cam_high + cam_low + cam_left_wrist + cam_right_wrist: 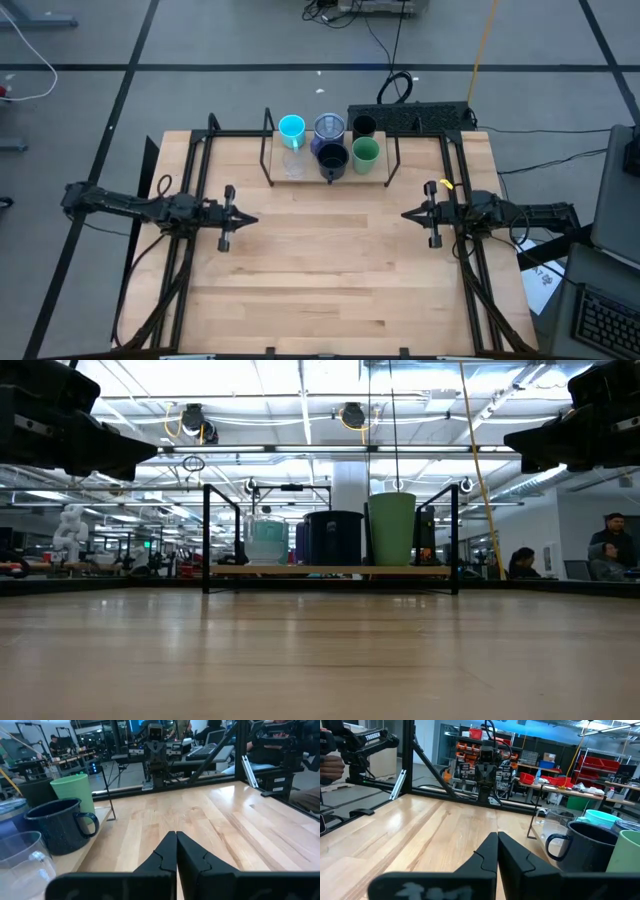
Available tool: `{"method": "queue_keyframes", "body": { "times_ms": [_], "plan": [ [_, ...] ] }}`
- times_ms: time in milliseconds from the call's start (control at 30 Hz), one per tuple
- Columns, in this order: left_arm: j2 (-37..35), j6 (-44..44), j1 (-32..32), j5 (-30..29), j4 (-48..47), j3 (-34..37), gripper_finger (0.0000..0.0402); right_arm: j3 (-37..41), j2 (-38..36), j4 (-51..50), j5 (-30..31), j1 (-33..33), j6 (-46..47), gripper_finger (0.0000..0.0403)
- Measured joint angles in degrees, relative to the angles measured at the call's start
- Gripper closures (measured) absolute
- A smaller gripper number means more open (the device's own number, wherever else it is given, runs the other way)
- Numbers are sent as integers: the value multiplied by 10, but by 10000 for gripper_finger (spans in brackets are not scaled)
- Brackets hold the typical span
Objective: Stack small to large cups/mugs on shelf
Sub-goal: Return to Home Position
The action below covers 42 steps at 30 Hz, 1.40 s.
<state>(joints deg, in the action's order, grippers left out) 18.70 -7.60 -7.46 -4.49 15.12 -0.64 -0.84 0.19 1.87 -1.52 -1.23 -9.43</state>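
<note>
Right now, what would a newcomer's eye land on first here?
The cups clustered on the shelf at the tabletop's far edge stand out, the cyan mug and green cup brightest. Next come the left pincer and right pincer, both shut and empty, facing each other across the middle.

Robotics lab: bin-filled storage racks (462,750), workbenches (570,787), people (608,550) at desks.
</note>
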Motion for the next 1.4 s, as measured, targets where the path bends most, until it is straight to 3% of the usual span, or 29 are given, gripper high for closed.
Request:
{"method": "queue_keyframes", "body": {
  "times_ms": [800, 1400],
  "plan": [
    [-126, 2, 0, -3, -136, -1, 399, 0, 0, 0, 0, 0, 0, 403],
    [-136, -3, 1, -4, -134, 0, 396, 0, 0, 0, 0, 0, 0, 403]
  ]
}}
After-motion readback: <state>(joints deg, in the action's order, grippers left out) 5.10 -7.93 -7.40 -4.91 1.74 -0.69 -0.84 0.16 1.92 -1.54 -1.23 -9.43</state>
